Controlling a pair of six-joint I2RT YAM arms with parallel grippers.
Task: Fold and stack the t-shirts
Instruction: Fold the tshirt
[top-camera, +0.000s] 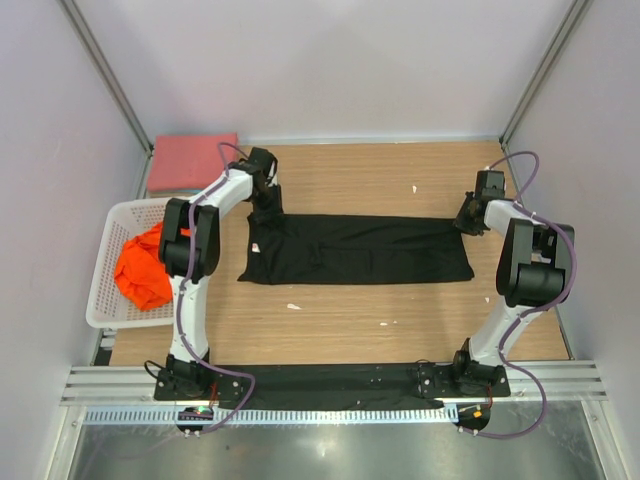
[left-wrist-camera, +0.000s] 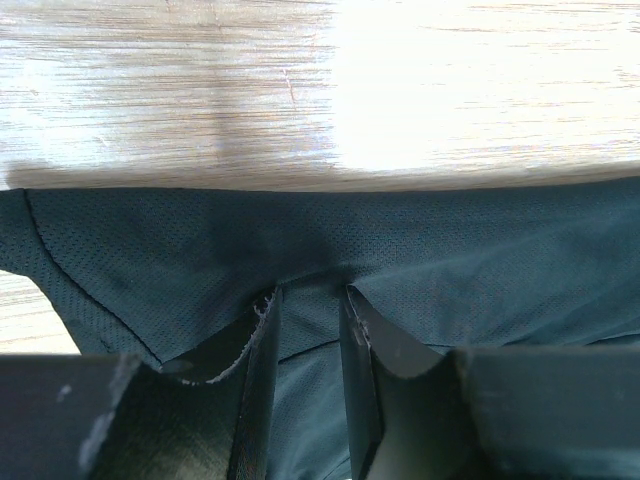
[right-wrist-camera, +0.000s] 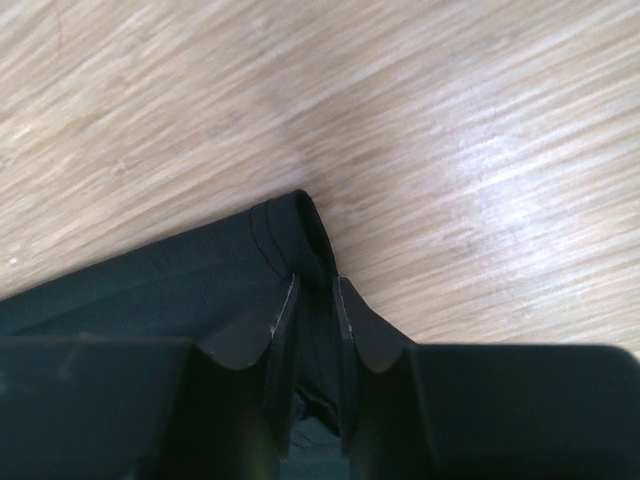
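Black t-shirt (top-camera: 355, 248) is laid flat on surface (top-camera: 350, 330), long axis running left-right. Its far-left edge is under part-open left jaws, far-right corner pinched in right jaws.

There are a black t-shirt (top-camera: 355, 250), orange t-shirt (top-camera: 143, 270), pinkish-red t-shirt (top-camera: 192, 162) and white basket (top-camera: 103, 285).

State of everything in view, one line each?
black t-shirt: long flat strip on table, right end pinched
pinkish-red t-shirt: folded, far left corner
orange t-shirt: crumpled in basket
basket: upright, holding orange t-shirt
left gripper: part open at black t-shirt's left end
right gripper: shut on its right corner
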